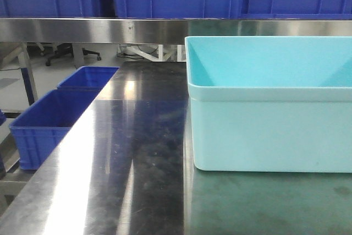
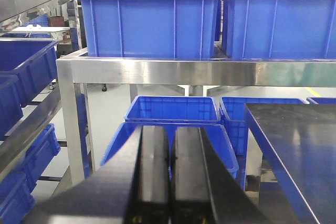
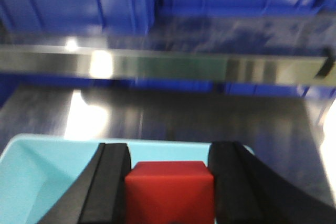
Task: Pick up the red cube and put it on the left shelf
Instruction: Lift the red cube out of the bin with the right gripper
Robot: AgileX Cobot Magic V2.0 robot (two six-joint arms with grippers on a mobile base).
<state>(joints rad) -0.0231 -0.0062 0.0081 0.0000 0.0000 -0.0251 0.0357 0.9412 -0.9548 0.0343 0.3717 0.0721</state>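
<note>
Right gripper (image 3: pixel 169 156): its two black fingers (image 3: pixel 110 182) press on opposite faces of the red cube, holding it; this wrist view is blurred.
Red cube (image 3: pixel 170 195): at 6 o'clock in the right wrist view, clamped between the fingers, with the tub's interior behind and beside it.
Turquoise tub (image 1: pixel 264 89): stands on the steel table at 3 o'clock in the front view, open side up; its rim shows at 7 o'clock in the right wrist view.
Steel table (image 1: pixel 126 152): a flat, shiny top, bare to the left of the tub.
Left gripper (image 2: pixel 169 135): at 6 o'clock in its wrist view, with both dark fingers drawn together, only a thin seam between them and nothing in it.
Left shelf (image 2: pixel 31 127): at 9 o'clock in the left wrist view, steel rails carrying dark-blue crates (image 2: pixel 23 59) on several tiers, well apart from the cube.
Upper rail (image 1: pixel 110 28): a steel beam across 12 o'clock in the front view, with blue crates above it.
Floor crates (image 1: pixel 49 119): two open blue crates at 9 o'clock, beside the table edge.
</note>
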